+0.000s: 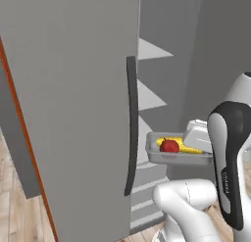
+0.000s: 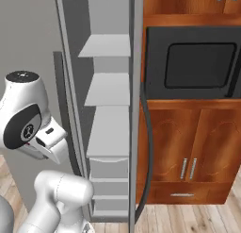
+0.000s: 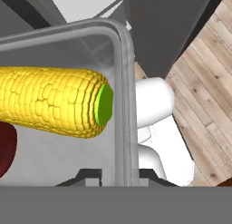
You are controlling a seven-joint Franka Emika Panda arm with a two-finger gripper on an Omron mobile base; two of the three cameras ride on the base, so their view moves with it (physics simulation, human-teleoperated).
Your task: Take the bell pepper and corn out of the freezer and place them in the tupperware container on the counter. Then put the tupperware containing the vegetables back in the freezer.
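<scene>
My gripper is shut on the rim of the tupperware container, a shallow grey tray held level in the air. In it lie the yellow corn and the red bell pepper, side by side. From the left base view the tupperware container hangs just in front of the open freezer, at about mid height, with the bell pepper and corn inside and the gripper at its right end. Pale shelves line the freezer's inside. The counter is out of view.
The freezer door with its long dark handle stands open on the right. To the right of the freezer are brown wooden cabinets and a black oven front. Wooden floor lies below.
</scene>
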